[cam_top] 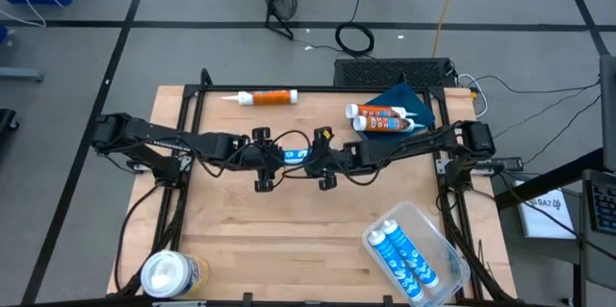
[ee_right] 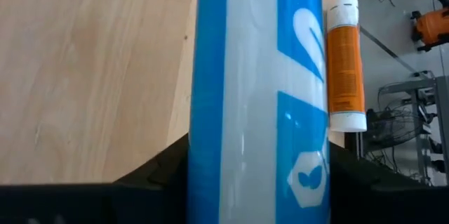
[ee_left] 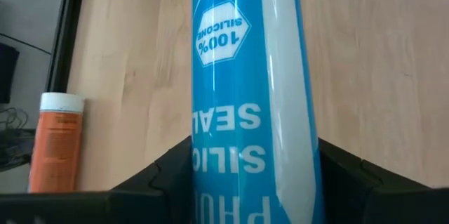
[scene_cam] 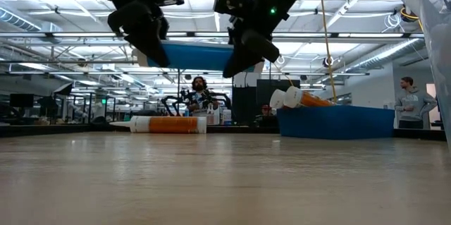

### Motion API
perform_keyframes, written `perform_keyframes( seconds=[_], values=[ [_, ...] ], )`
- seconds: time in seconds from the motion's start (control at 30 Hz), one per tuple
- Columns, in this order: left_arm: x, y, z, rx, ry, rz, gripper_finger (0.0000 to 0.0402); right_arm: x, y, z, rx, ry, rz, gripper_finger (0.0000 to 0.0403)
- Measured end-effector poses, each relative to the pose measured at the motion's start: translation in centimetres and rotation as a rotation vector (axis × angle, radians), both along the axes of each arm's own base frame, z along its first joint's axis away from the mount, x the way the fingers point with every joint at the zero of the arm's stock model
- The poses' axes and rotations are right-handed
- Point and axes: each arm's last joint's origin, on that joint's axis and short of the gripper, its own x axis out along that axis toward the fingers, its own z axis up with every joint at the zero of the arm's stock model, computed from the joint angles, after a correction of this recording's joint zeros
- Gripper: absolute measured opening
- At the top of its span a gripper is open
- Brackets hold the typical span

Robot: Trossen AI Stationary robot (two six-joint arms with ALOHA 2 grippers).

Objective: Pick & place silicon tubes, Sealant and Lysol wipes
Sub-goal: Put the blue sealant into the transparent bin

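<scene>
A blue-and-white silicone tube (cam_top: 295, 155) hangs level above the middle of the table, also seen in the low view (scene_cam: 197, 56). My left gripper (cam_top: 269, 158) is shut on its left end and my right gripper (cam_top: 322, 158) on its right end. An orange sealant tube (cam_top: 268, 97) lies on its side at the far edge. Two more orange tubes (cam_top: 383, 117) lie on a blue tray (cam_top: 416, 100) at the far right. The yellow Lysol wipes canister (cam_top: 173, 273) with its white lid stands upright at the near left corner. My left gripper pinches the tube's left end (ee_left: 210, 175) between its two fingers, one on each side of the round body. The fingers come from the table's left, slanting steeply down across the tube. The tube is level and clear of the table. My right gripper pinches the tube's right end (ee_right: 210, 168) between its two fingers, one on each side. The fingers come from the table's right, slanting well down across the tube. The tube hangs level between both grippers, clear of the table.
A clear plastic tub (cam_top: 438, 249) at the near right holds two blue tubes (cam_top: 399, 254). Black frame rails (cam_top: 183, 105) run along the table's left and right sides. People stand in the room beyond the table (scene_cam: 199, 94). Bare wood lies under the held tube.
</scene>
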Motion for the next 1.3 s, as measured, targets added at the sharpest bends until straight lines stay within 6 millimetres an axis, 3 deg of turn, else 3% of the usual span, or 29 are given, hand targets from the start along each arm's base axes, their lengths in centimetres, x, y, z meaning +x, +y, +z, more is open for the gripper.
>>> perform_keyframes(
  seconds=[0.4, 0.53, 0.6, 0.67, 0.77, 0.97, 1.3],
  values=[
    [-0.1, -0.1, 0.6, -0.046, -0.046, -0.001, 0.0220, -0.4, 0.1, 0.2, 0.032, -0.018, -0.026, 0.0198],
    [-0.4, -0.4, 2.4, -0.103, -0.144, -0.092, 0.0340, -0.8, 0.2, 0.7, 0.082, -0.023, -0.047, 0.0198],
    [-0.7, -0.7, 3.3, -0.141, -0.191, -0.175, 0.0378, -1.2, 0.4, 0.8, 0.130, -0.009, -0.044, 0.0198],
    [-1.3, -1.1, 4.3, -0.166, -0.234, -0.255, 0.0366, -1.4, 0.7, 1.0, 0.181, -0.022, -0.042, 0.0198],
    [-2.4, -1.2, 6.2, -0.159, -0.325, -0.330, 0.0316, -2.0, 1.2, 1.7, 0.215, -0.024, -0.060, 0.0198],
    [-4.5, -1.3, 8.3, -0.132, -0.407, -0.377, 0.0242, -2.9, 2.9, 3.1, 0.264, -0.071, -0.066, 0.0198],
    [-5.3, -1.1, 8.9, -0.139, -0.484, -0.528, 0.0200, -4.9, 6.5, 5.2, 0.326, -0.111, -0.009, 0.0198]
  ],
)
